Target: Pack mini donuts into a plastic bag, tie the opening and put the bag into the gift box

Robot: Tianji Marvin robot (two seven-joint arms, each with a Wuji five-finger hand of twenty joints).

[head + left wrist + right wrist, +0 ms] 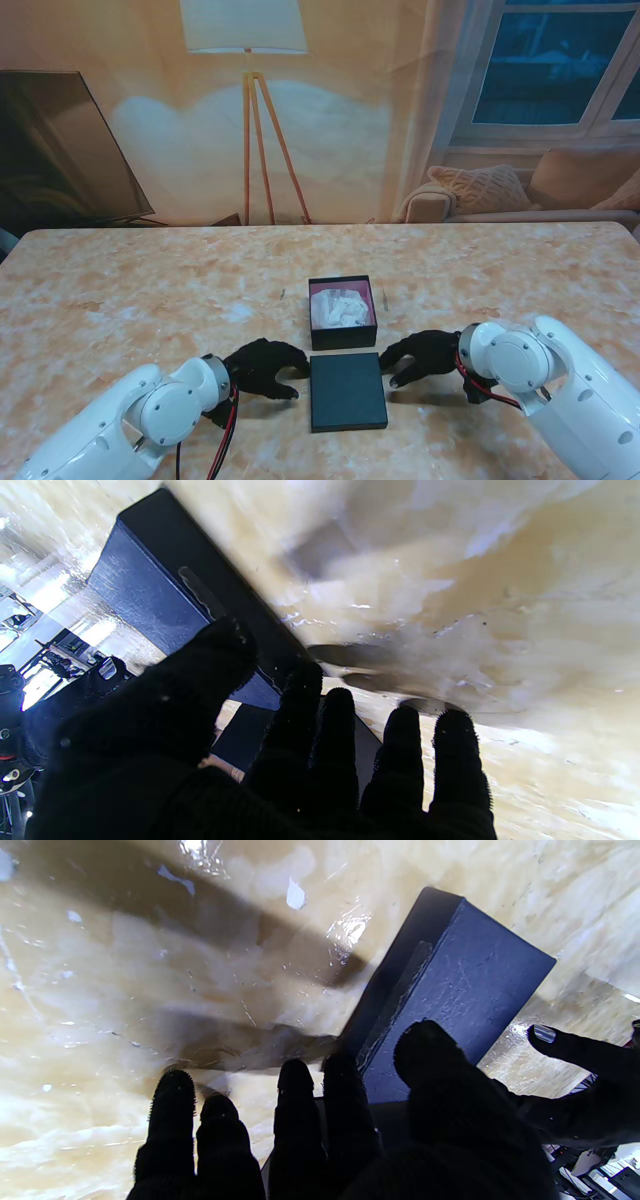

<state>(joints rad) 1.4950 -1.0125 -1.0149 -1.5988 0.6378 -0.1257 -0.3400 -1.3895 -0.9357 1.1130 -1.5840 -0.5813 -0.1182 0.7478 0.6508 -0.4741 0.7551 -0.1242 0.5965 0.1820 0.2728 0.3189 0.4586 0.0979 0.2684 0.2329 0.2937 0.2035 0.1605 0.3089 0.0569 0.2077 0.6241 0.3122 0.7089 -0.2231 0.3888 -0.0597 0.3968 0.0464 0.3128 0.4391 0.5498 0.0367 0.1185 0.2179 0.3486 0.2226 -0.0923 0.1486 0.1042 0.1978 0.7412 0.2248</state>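
The black gift box (pixel 343 338) stands open at the table's middle, with the white plastic bag (pixel 338 308) lying inside it. The donuts cannot be made out. Its flat black lid (pixel 347 391) lies just nearer to me than the box. My left hand (pixel 262 367), in a black glove, rests by the lid's far left corner with its fingers (pixel 400 750) spread and nothing in them. By the lid's far right corner is my right hand (pixel 425 355), also spread and empty. Both wrist views show dark cardboard (pixel 150 590) (pixel 450 990) close to the fingertips (pixel 295 1090); contact cannot be judged.
The marble-patterned table (pixel 150 290) stretches wide on both sides. A paper backdrop showing a floor lamp (pixel 245 60) and a sofa (pixel 520 190) rises behind the far edge. My right hand (pixel 65 700) appears in the left wrist view, my left hand (pixel 575 1055) in the right wrist view.
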